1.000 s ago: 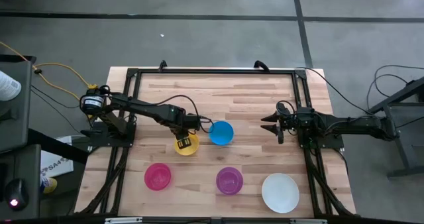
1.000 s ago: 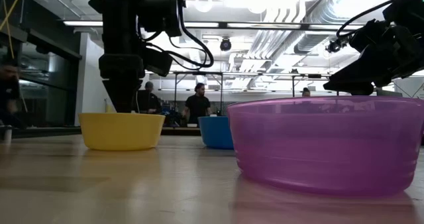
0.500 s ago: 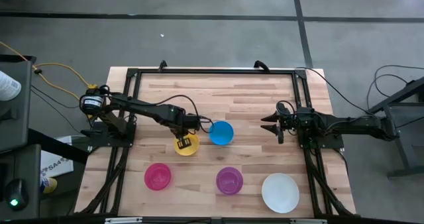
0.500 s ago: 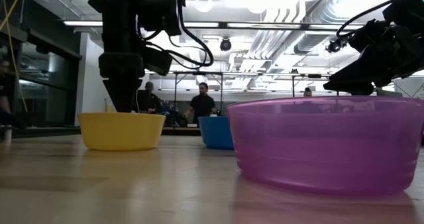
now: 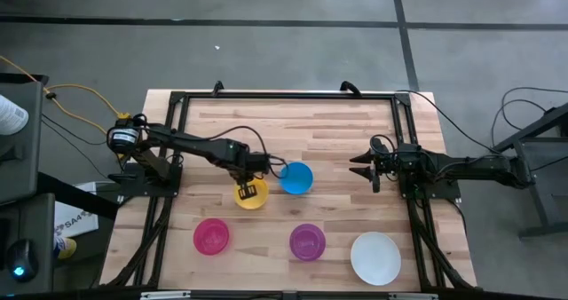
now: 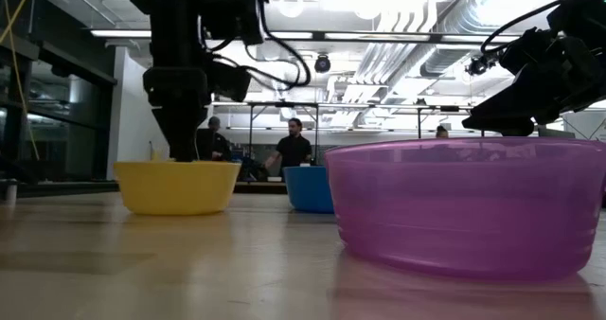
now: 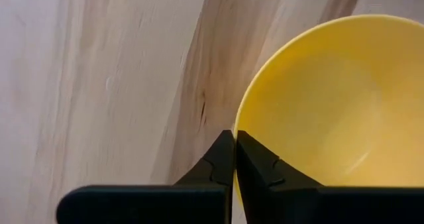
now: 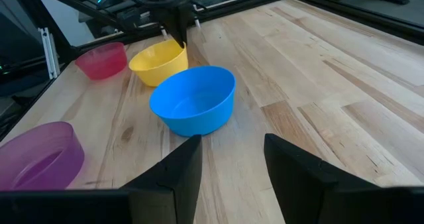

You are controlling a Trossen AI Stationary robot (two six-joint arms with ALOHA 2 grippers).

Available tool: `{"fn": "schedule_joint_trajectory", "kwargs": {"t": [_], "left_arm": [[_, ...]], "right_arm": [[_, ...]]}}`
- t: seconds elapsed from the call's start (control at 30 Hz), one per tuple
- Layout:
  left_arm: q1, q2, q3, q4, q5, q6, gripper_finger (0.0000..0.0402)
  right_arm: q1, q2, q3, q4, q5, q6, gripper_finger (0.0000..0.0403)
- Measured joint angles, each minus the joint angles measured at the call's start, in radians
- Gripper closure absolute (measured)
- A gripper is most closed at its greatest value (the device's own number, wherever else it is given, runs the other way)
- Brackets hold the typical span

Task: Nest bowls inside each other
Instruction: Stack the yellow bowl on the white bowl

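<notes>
Up close, fingers pinching yellow bowl rim.

Two dark, slender multi-joint arms, matte black throughout. Left arm capped at its base end by a round black-and-silver joint housing with an orange-yellow tag; thin black cable looping loosely off the wrist. Left gripper: two black wedge-shaped fingers tapering to points, faceted inner faces, mounted on a flat black crossbar. Right arm: the same black links, with bundled black cables along the forearm. Right gripper: two black wedge-shaped fingers tapering to points. From table height, blocky black wrist housings and looping black cables.
</notes>
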State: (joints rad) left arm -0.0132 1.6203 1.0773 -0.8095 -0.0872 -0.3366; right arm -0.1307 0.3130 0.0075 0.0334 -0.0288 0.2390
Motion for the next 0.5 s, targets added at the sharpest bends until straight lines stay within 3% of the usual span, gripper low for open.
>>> {"fn": "schedule_joint_trajectory", "kwargs": {"t": [0.5], "left_arm": [[0.028, 0.000, 0.071, -0.004, 0.061, 0.041, 0.0401]], "right_arm": [[0.000, 0.000, 0.000, 0.000, 0.000, 0.000, 0.0247]]}}
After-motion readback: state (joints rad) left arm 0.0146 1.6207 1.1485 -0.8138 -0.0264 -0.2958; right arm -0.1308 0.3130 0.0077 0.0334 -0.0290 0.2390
